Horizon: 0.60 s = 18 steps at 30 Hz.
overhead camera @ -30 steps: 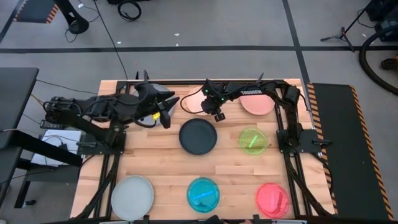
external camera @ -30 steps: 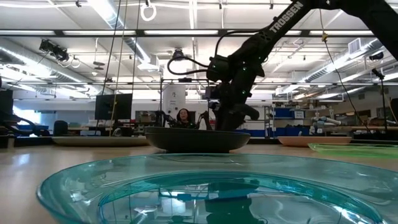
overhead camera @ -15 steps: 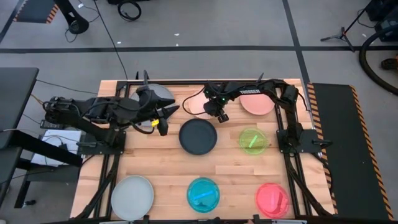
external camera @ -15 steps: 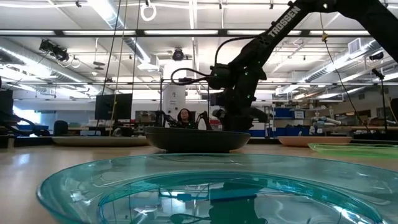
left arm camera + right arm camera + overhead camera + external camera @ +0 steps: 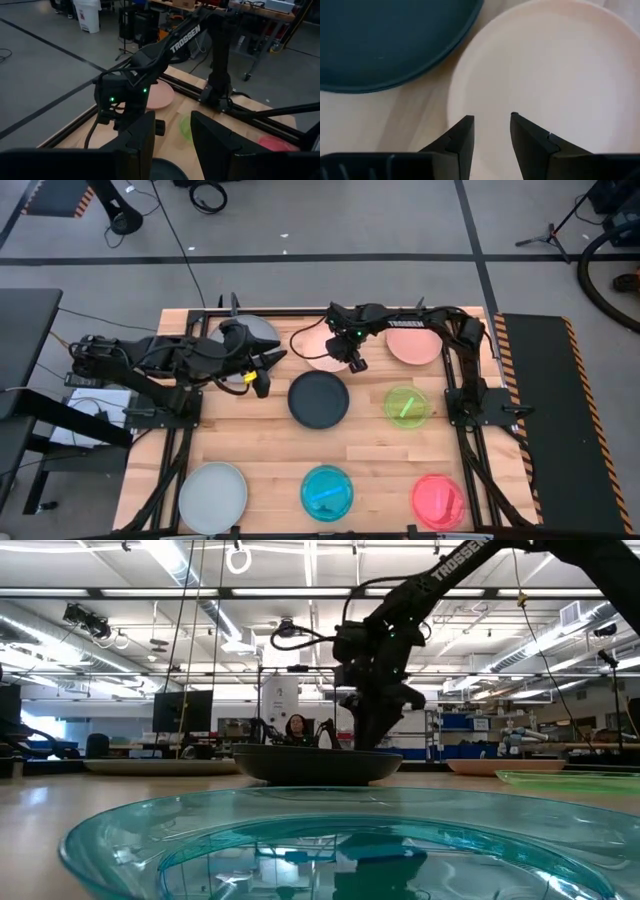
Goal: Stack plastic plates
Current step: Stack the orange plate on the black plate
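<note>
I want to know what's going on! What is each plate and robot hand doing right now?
Cream plate: flat, under the right gripper.
Dark teal plate: flat, untouched.
Salmon plate: flat, alone.
Green plate: flat, alone.
Cyan plate: flat, alone.
Red-pink plate: flat, alone.
Right gripper: open, empty.
Left gripper: open, empty.

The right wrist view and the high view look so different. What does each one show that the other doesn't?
Only the right wrist view shows the right gripper close up, fingers open just above the cream plate. Only the high view shows the whole layout: the left gripper, grey plate, cyan plate, red-pink plate, green plate and salmon pink plate. Both show the cream plate and the dark teal plate beside it.
</note>
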{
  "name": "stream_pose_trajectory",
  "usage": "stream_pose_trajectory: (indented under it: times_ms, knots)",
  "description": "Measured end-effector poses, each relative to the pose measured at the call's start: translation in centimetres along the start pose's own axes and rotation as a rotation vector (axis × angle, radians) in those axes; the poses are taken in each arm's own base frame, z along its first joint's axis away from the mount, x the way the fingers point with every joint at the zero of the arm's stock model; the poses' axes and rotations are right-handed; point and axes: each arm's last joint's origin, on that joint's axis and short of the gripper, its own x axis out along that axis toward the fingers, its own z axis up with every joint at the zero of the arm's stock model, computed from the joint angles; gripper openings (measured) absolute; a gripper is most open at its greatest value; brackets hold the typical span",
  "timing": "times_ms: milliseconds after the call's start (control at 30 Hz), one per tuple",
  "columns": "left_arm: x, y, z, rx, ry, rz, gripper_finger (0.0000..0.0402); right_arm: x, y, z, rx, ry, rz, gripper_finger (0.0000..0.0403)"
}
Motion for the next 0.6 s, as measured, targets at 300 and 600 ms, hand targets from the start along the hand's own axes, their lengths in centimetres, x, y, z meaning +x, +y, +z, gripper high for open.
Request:
stream_pose_trajectory:
  times_ms: [300, 600]
  knots:
    - [-0.6, -0.8, -0.3, -0.005, 0.008, -0.043, 0.0133, 3.0, 2.4, -0.8, -0.072, 0.078, -0.009, 0.0134]
    - [-1.3, -1.5, -1.1, 0.007, 0.053, -0.073, 0.0133, 3.8, 2.5, -0.9, -0.098, 0.085, -0.101, 0.0116]
